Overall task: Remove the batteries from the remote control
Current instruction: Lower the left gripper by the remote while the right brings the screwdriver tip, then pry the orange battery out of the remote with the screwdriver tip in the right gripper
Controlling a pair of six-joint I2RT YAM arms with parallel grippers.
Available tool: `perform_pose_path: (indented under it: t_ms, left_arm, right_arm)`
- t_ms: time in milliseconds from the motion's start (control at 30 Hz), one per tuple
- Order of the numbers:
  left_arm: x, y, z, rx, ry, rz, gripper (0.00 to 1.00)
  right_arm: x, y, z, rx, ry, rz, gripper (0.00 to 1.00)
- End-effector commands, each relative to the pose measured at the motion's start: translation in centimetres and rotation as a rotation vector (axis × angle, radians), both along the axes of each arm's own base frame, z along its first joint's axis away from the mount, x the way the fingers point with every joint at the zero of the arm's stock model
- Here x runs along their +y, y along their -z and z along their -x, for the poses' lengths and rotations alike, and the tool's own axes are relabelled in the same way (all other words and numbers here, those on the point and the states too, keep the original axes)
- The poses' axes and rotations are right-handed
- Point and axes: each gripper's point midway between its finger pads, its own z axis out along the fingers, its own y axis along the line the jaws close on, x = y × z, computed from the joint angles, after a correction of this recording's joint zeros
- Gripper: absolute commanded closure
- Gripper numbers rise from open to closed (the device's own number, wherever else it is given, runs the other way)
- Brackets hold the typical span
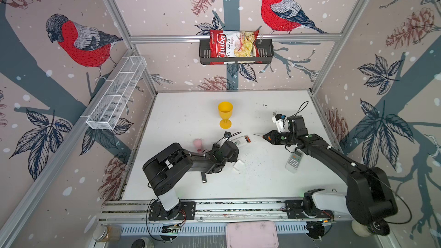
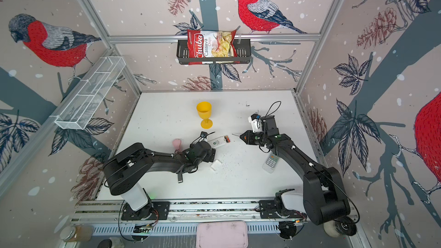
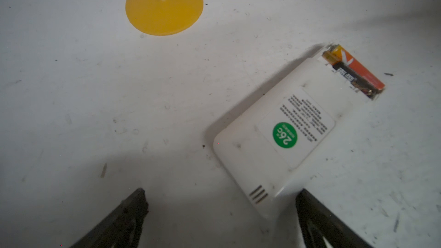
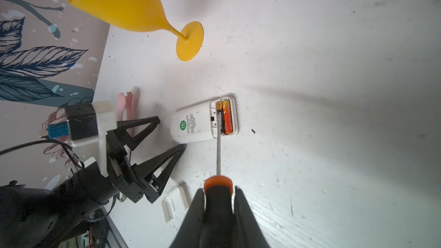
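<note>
A white remote control (image 1: 239,142) (image 3: 274,144) lies face down at the table's middle, its compartment uncovered. Orange-and-black batteries (image 3: 353,72) (image 4: 225,118) sit inside it, at the end towards my right arm. My left gripper (image 3: 220,194) (image 4: 170,133) is open at the remote's other end, and one corner of the remote lies between its jaws. My right gripper (image 4: 219,190) (image 1: 266,137) is shut on a screwdriver (image 4: 218,153) with a black and orange handle. In both top views the shaft tip (image 1: 254,135) stops just short of the battery end.
A yellow goblet (image 1: 225,113) stands behind the remote. A loose white battery cover (image 1: 238,165) lies in front of it, and a second remote (image 1: 294,161), keys up, lies under my right arm. A pink object (image 1: 198,144) and a small metal piece (image 1: 203,178) lie by my left arm.
</note>
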Motion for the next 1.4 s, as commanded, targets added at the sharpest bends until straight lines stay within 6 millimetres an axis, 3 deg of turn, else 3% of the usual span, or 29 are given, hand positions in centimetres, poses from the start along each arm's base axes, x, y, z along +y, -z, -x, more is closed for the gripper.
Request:
perform_pose_path:
  t_ms: [0,567,833,1133,1367]
  left_arm:
    - [0.9,0.3,-0.2,0.015,-0.038,0.012,0.04]
    - [1.2,-0.7,-2.1,-0.025,-0.064,0.092,0.04]
    - [1.3,-2.8,-1.7,-0.061,-0.051,0.15,0.05]
    - [0.5,-4.9,-1.0,-0.062,0.0,0.251,0.21]
    - [0.1,-4.7,-1.2,-0.061,0.001,0.289,0.27]
  right_arm:
    - [0.3,0.0,-0.2,-0.017,-0.007,0.025,1.0]
    - [0.9,2.0,1.1,0.026,-0.039,0.175,1.0]
    - [1.3,2.1,1.3,0.022,-0.069,0.229,1.0]
    - [2.2,2.6,1.4,0.003,-0.111,0.297,1.0]
    - [3.0,3.3,1.4,-0.003,-0.141,0.339,1.0]
